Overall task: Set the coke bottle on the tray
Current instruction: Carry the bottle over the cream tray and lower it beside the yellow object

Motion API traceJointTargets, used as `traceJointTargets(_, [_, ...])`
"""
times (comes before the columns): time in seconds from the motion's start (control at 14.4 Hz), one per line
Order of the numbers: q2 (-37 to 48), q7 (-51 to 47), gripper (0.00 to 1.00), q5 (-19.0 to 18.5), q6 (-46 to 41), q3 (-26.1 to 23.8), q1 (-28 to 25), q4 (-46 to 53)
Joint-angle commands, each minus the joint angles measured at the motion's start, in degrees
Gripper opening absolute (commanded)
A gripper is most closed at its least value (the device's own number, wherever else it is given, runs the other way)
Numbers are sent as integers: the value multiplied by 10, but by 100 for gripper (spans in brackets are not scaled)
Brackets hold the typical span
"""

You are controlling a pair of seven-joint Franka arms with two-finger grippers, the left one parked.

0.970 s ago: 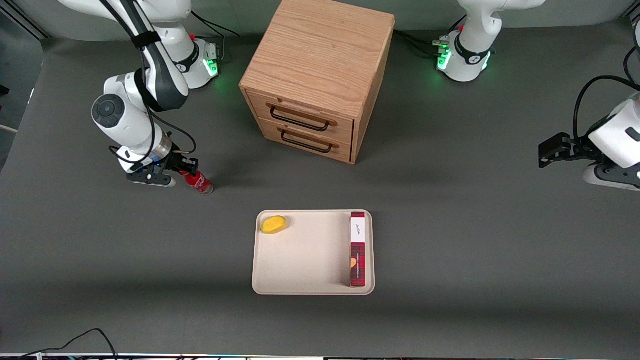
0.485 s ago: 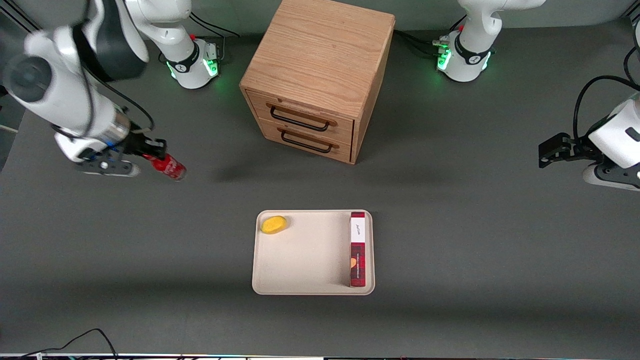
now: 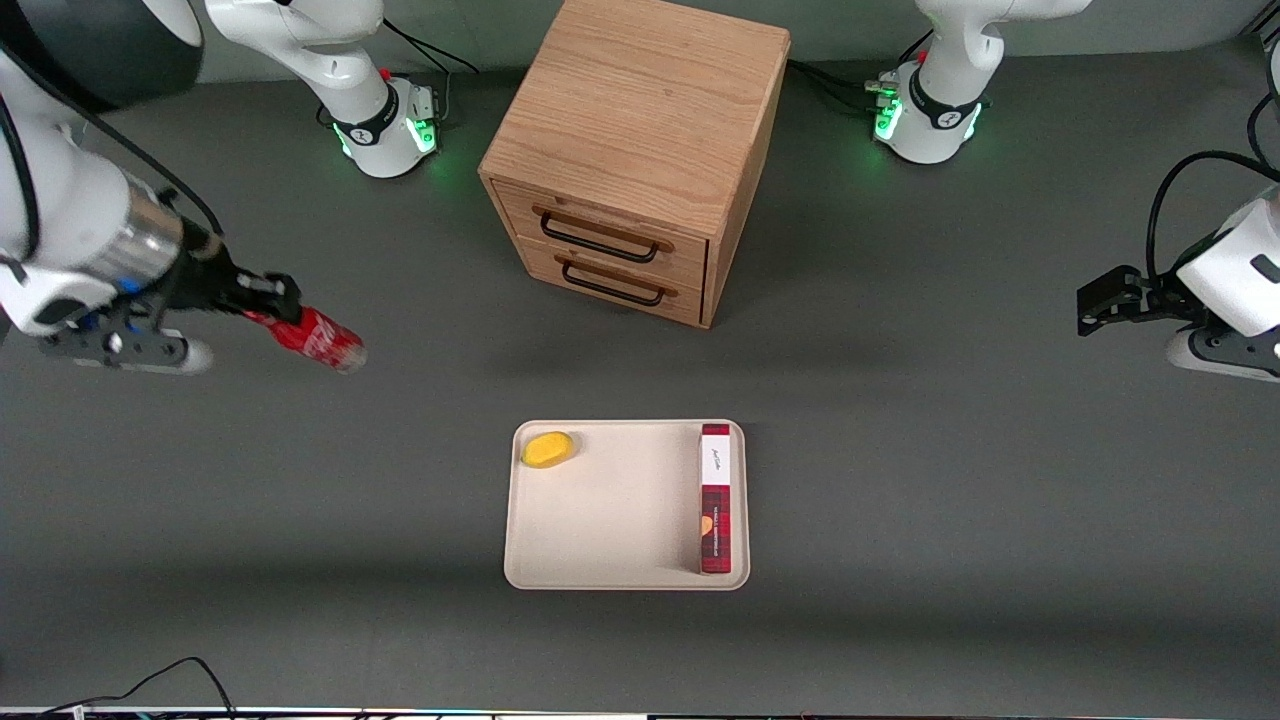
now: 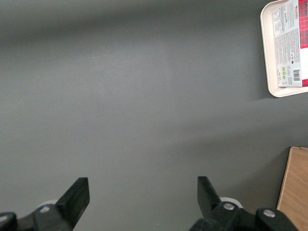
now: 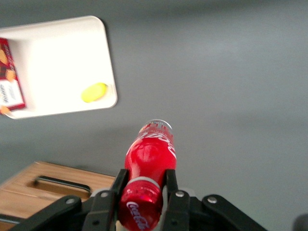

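Jaws of your gripper were clamped on the coke bottle, held tilted above the worktop toward the working arm's end, well apart from the tray. Aim for the bare middle: yellow piece and plaid box already sat in it.

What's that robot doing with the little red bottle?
The robot's gripper is shut on the coke bottle, holding it in the air toward the working arm's end of the table. The bottle is not on the tray yet. A yellow lemon-like thing and a red plaid box already lie on the tray.
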State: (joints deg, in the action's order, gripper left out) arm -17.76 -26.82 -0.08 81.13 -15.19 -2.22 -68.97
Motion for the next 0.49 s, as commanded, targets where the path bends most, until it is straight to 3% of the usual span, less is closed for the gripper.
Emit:
traceJointTargets(0.0, [-132, -114, 0, -12, 15, -15, -43, 139])
traceJointTargets(0.42, [-264, -285, 0, -82, 223, -15, -96, 142])
